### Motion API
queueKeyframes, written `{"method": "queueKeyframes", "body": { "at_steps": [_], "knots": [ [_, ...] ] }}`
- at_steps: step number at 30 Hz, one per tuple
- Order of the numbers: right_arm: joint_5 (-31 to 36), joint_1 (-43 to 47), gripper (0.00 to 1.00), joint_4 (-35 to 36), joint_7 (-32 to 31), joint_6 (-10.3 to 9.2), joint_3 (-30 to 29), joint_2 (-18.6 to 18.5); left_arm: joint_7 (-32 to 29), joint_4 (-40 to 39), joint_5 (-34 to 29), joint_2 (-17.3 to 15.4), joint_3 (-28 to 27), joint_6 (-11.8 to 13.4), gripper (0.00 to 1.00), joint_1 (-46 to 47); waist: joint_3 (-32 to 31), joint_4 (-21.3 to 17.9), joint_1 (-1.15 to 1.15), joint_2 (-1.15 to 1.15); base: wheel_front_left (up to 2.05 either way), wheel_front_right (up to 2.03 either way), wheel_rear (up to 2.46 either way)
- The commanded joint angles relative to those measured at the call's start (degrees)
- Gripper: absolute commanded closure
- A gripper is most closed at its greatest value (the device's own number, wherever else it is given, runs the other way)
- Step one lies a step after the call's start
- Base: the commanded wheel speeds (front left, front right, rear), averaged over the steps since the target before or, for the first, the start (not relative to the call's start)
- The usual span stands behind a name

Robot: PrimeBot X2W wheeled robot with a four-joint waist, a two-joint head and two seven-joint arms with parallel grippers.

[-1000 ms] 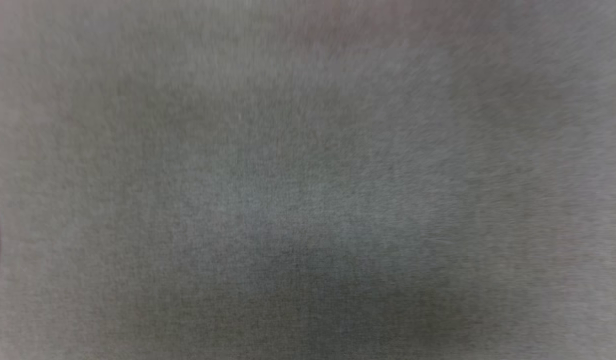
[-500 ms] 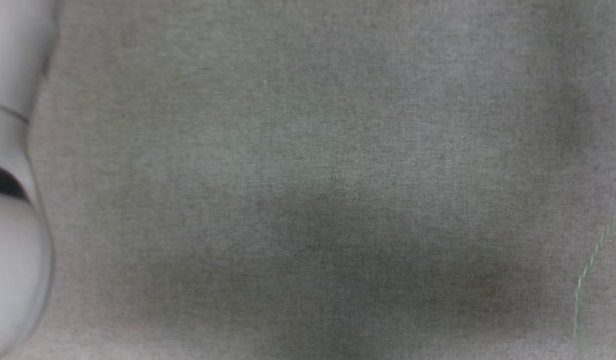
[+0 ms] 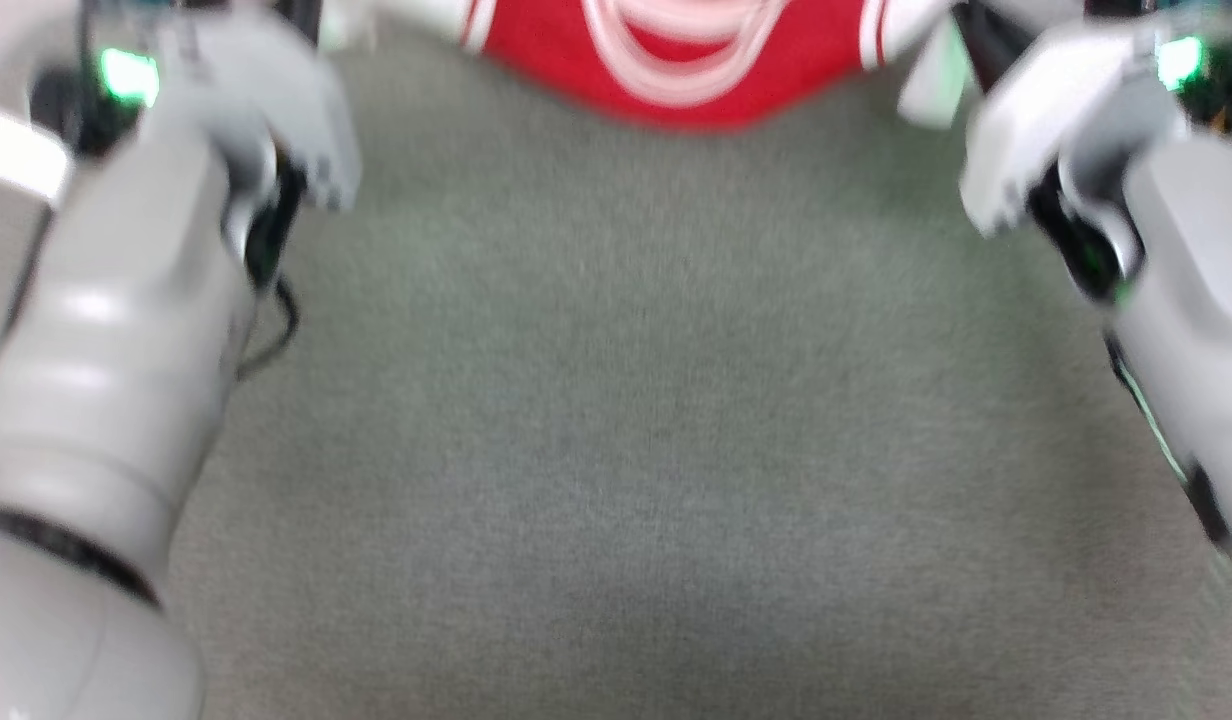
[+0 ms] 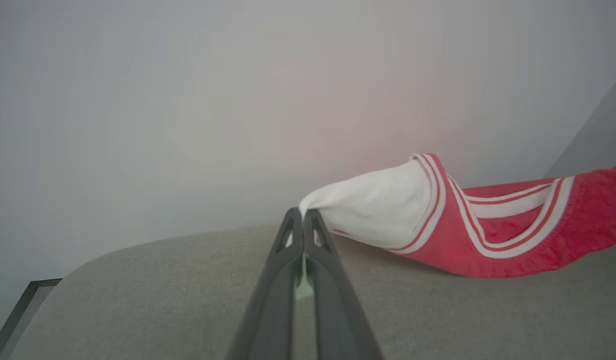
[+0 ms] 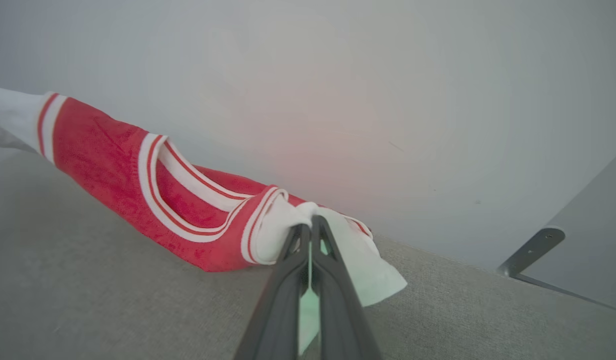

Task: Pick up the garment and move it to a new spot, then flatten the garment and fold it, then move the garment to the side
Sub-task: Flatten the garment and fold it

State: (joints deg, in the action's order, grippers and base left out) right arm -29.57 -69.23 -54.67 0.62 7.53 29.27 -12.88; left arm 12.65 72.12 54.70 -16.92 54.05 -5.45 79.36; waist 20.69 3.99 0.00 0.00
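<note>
Two holds on the garment [image 5: 103, 165]: left gripper [image 4: 304, 215], right gripper [image 5: 310, 223], each clamped on a white sleeve. Keep both level, cloth taut, over the desk [image 3: 636, 420].

Glossy pale-grey rounded left forearm [image 3: 116, 340], black-banded, with thin black cable [image 3: 288, 318], at frame left; matching right forearm [image 3: 1191, 290] opposite. The left claw [image 4: 303, 215] and right claw [image 5: 308, 224] are slim, dark grey.
</note>
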Motion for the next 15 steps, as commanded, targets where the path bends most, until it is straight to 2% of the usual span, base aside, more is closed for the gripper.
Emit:
{"method": "queueKeyframes", "body": {
  "at_steps": [1,6,9,15],
  "knots": [
    [-2.2,2.9,1.0,3.0,-1.0,-0.08,2.2,-2.8,0.3,0.2,0.2,-1.0,0.4,-0.6,1.0,-3.0,-11.2,-1.0,0.0,0.0,0.0,0.0,0.0],
    [-11.1,15.5,1.0,16.8,-5.7,-0.08,9.8,-12.5,0.3,-0.6,1.7,-2.5,0.6,-1.6,1.0,-12.7,-16.0,-1.5,0.0,0.0,0.0,0.0,0.0],
    [-14.4,22.3,1.0,23.4,-6.7,-0.08,11.0,-17.9,0.8,-2.5,2.5,-3.3,0.7,-1.8,1.0,-18.4,-17.4,-1.4,0.0,0.0,0.0,0.0,0.0],
    [-17.8,34.6,1.0,31.9,-8.8,-0.08,9.4,-24.1,1.9,-7.2,4.2,-5.0,0.3,-1.6,1.0,-29.7,-18.8,-1.5,0.0,0.0,0.0,0.0,0.0]
  ]
}}
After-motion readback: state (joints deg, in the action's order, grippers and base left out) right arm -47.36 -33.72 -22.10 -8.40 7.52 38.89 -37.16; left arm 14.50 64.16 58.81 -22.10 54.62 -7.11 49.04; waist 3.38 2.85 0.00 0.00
